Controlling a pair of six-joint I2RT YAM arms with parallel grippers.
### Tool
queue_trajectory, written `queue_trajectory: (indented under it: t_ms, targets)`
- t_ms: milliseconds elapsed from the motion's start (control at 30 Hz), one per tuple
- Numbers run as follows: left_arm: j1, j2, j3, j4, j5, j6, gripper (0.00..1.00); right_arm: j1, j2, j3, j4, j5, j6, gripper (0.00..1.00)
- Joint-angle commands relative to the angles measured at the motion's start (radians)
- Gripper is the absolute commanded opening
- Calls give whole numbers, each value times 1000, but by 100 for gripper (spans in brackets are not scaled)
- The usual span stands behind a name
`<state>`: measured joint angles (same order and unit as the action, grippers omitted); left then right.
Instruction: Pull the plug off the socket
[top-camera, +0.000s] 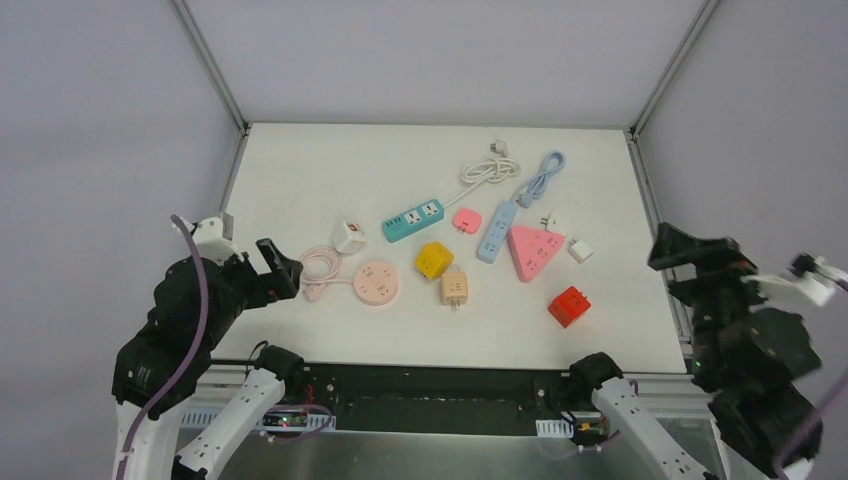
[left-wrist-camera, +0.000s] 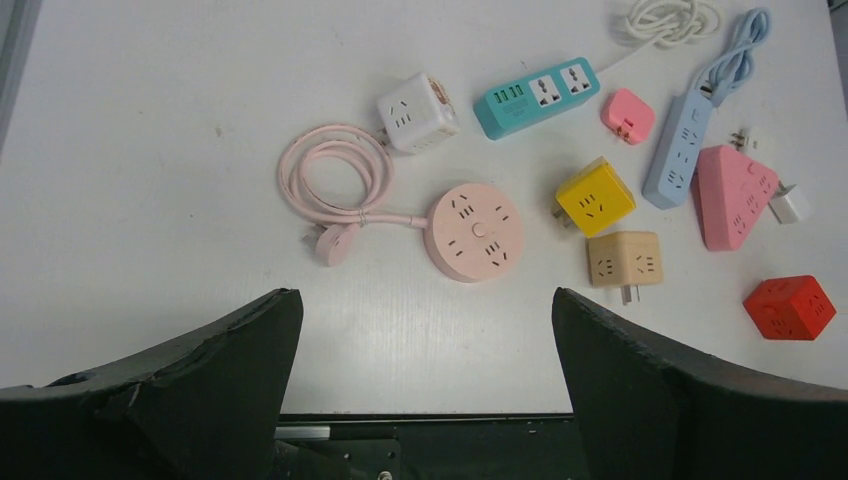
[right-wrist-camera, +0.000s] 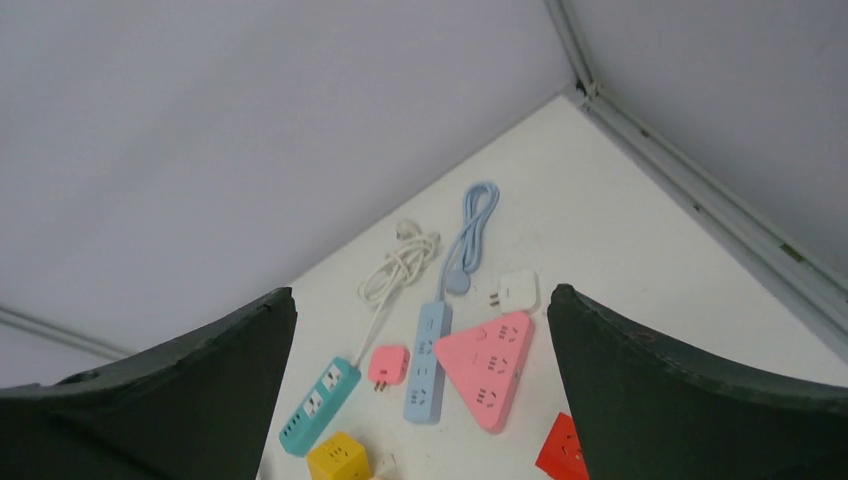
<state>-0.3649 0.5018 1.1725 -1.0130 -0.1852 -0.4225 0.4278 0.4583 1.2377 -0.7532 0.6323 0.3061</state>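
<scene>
From above, we see the left gripper (top-camera: 278, 266) at the left edge of the table (top-camera: 300, 170) and the right gripper (top-camera: 680, 247) at its right edge, both clear of everything on it. The pink triangular socket (top-camera: 535, 250) lies right of centre, and the white plug (top-camera: 580, 250) sits just beside its right corner; we cannot tell whether they touch. From the left wrist, the left fingers (left-wrist-camera: 230, 360) stand wide apart with nothing between them, and the round pink socket (left-wrist-camera: 472, 231) lies ahead, with the white plug at the triangle's right corner. From the right wrist, the right fingers (right-wrist-camera: 640, 360) are likewise spread and empty, and the triangle shows between them, beside a blue strip (right-wrist-camera: 428, 362).
</scene>
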Motion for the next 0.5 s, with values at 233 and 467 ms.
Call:
queue_trajectory:
  t_ms: [233, 467]
  targets:
    - [4, -142, 118, -85, -56, 56, 99, 0, -129, 291, -215, 218, -118, 100]
    - [4, -186, 112, -78, -89, 24, 99, 0, -111, 283, -236, 227, -123, 100]
